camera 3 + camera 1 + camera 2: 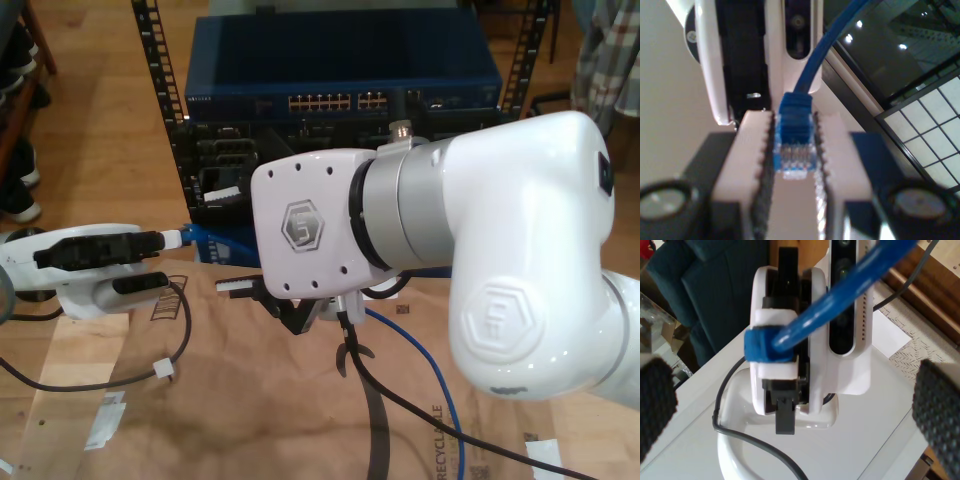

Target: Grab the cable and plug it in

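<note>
The clear plug (794,162) of the blue cable (815,60) is pinched between the white toothed fingers of my first gripper (795,150), which is shut on it. From the plug the cable rises past the other arm's white gripper body. My second gripper (797,407) is open, its black pads (655,405) far apart, and it faces the first gripper (780,357) and the cable (840,295). In the exterior view, my first gripper (172,240) is at the left. My second gripper (262,298) hangs under the big white arm, and a stretch of cable (440,385) runs below it.
A blue network rack with a row of ports (330,102) stands at the back of the exterior view. Brown paper (200,400) covers the table. A black robot cable (370,400) hangs from the big arm's wrist, and another loops by the arm at the exterior view's left (180,330).
</note>
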`<state>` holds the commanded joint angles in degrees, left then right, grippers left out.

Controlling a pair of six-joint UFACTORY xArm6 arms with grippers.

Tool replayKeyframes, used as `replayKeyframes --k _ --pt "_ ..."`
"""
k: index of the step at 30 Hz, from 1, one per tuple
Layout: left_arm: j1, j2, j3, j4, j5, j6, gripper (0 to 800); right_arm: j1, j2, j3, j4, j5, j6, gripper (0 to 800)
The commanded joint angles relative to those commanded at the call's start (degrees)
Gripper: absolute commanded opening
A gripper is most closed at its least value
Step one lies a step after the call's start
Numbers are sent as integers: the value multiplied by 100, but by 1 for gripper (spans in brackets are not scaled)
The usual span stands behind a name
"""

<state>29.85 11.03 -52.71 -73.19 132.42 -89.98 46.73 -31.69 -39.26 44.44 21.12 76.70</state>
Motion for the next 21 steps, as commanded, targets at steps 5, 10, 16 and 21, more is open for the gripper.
replayKeyframes --k 5,10,16,21 --pt "-88 -62 26 0 9 0 30 9 18 -18 0 0 0 604" --pt "-246 -185 105 0 9 9 32 9 18 -18 0 0 0 578" --pt "-246 -211 105 0 9 9 34 9 18 -9 9 -18 9 492" --pt "-246 -211 105 9 9 0 34 0 9 9 0 -79 18 459"
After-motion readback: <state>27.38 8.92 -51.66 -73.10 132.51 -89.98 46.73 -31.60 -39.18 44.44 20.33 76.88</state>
